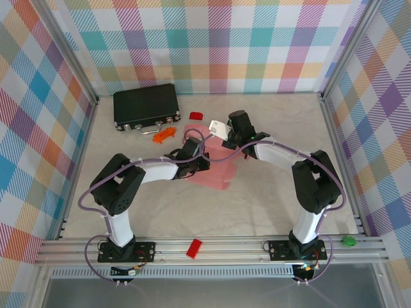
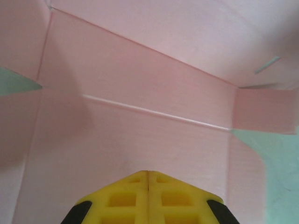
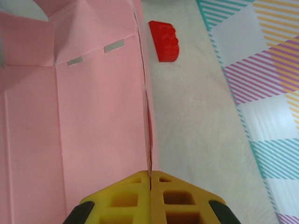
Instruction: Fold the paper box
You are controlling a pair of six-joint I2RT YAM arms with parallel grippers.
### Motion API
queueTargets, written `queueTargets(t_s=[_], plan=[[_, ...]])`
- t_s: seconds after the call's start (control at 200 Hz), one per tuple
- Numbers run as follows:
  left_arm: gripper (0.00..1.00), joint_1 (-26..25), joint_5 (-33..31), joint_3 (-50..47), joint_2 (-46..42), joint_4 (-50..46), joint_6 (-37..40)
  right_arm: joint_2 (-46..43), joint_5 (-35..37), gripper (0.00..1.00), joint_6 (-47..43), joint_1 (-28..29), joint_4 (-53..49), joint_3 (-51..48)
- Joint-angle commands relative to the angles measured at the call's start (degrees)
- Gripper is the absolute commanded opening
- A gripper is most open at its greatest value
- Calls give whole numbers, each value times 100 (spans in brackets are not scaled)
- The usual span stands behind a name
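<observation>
Left gripper (image 2: 148,173): fingers pressed together with nothing between them, low over a creased panel of the paper box (image 1: 212,172).
Right gripper (image 3: 150,173): clamped on an upright edge of the card.
Paper box: partly folded, mid-table (image 1: 276,199), toward the far edge.
Red piece (image 3: 164,39): near that pinched edge.
Black case (image 1: 146,106): far edge, left.
</observation>
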Motion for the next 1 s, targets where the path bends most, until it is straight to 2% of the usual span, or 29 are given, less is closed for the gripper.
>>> queueTargets(t_s=[0.0, 0.1, 0.25, 0.335, 0.41, 0.57, 0.71, 0.995], plan=[[10, 16, 59, -237, -658, -109, 196, 19, 143, 0, -184, 36, 307, -31], [18, 16, -59, -563, -1019, -127, 193, 16, 133, 0, -218, 36, 339, -39], [20, 73, -441, -1110, -1349, -153, 35, 35, 113, 0, -256, 40, 348, -86], [17, 171, -329, -1366, -1302, 59, -69, 44, 101, 0, -265, 53, 386, -143], [10, 256, -140, -1509, -1120, 318, -144, 46, 73, 0, -265, 73, 383, -178], [0, 348, 158, -1561, -660, 786, -252, 40, 39, 0, -282, 156, 419, -271], [0, 350, 235, -1507, -527, 742, -391, -11, 30, 0, -338, 255, 606, -500], [0, 350, 274, -1681, -672, 780, -657, -8, 269, 0, -900, 448, 1736, -1177]])
